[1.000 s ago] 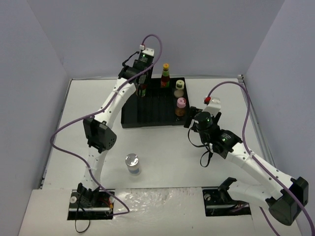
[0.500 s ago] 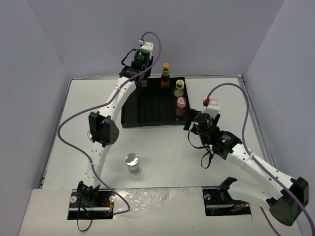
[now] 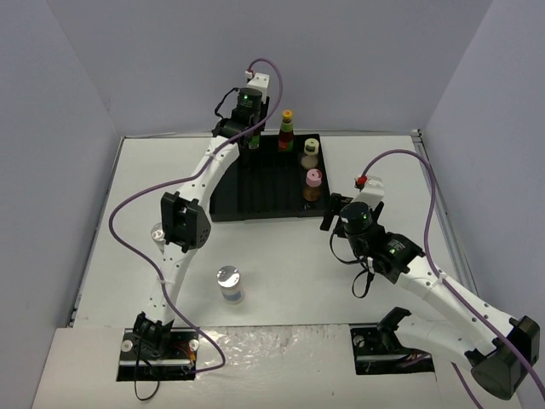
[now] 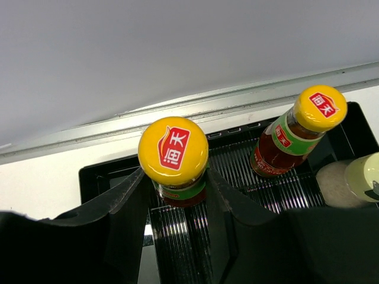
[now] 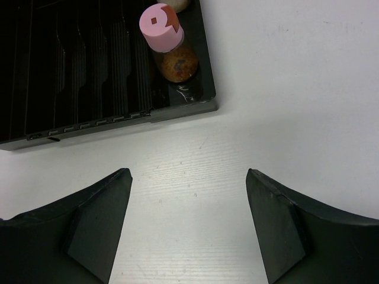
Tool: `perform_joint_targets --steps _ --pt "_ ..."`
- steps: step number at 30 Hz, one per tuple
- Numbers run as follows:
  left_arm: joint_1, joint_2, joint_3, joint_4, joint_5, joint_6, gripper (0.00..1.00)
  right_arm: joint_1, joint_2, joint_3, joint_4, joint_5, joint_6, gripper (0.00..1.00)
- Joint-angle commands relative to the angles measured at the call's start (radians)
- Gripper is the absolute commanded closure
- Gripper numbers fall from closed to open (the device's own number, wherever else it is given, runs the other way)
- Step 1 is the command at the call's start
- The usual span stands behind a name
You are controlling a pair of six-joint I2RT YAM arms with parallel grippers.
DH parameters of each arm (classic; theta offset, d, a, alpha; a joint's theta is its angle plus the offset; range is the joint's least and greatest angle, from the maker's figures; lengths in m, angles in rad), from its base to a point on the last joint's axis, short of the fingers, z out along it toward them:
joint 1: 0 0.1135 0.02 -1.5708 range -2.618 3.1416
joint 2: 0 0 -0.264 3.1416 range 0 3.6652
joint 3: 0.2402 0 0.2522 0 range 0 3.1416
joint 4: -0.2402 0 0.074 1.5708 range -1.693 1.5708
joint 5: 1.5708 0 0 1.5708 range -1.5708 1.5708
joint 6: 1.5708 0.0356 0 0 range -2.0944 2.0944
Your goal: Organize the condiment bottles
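Silver-capped jar (image 3: 229,284) stands alone on the near table. Right gripper (image 5: 188,219), jaws apart, hangs before the tray (image 5: 77,71) corner holding the pink-capped bottle (image 5: 163,35). Left gripper (image 4: 176,198) is clamped on a yellow-capped bottle (image 4: 173,155) at the tray's far edge, its twin (image 4: 296,133) beside.

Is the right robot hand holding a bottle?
No, the right gripper is open above the white table, nothing between its jaws, and the pink-capped bottle stands apart in the black tray.
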Motion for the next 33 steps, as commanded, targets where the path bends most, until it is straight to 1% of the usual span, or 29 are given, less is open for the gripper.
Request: perform_joint_targets --steps 1,7,17,26,28,29,30,31,32,33 --pt "0.024 -0.052 0.102 0.230 -0.004 0.004 1.00 0.008 -0.028 -0.006 0.032 0.004 0.009 0.26" --pt "0.041 -0.030 0.096 0.227 0.003 -0.006 1.00 0.008 -0.029 -0.019 0.029 0.009 0.017 0.26" --pt "0.064 -0.037 -0.012 0.271 0.052 -0.053 1.00 0.009 -0.035 -0.037 0.029 0.019 0.028 0.26" --pt "0.065 -0.064 -0.133 0.333 0.081 -0.112 1.00 0.013 -0.045 -0.047 0.031 0.022 0.029 0.26" --pt "0.065 -0.067 -0.140 0.339 0.084 -0.115 1.00 0.014 -0.046 -0.050 0.030 0.024 0.029 0.26" --pt "0.065 -0.069 -0.145 0.339 0.088 -0.117 0.97 0.015 -0.046 -0.053 0.029 0.024 0.030 0.26" --pt "0.064 -0.073 -0.154 0.342 0.091 -0.118 0.89 0.015 -0.049 -0.056 0.029 0.024 0.033 0.26" --pt "0.064 -0.079 -0.164 0.346 0.093 -0.118 0.82 0.016 -0.051 -0.059 0.029 0.024 0.036 0.26" --pt "0.064 -0.087 -0.174 0.351 0.094 -0.117 0.78 0.016 -0.051 -0.061 0.029 0.024 0.037 0.26" --pt "0.064 -0.094 -0.187 0.357 0.095 -0.117 0.72 0.017 -0.053 -0.063 0.030 0.024 0.039 0.26"
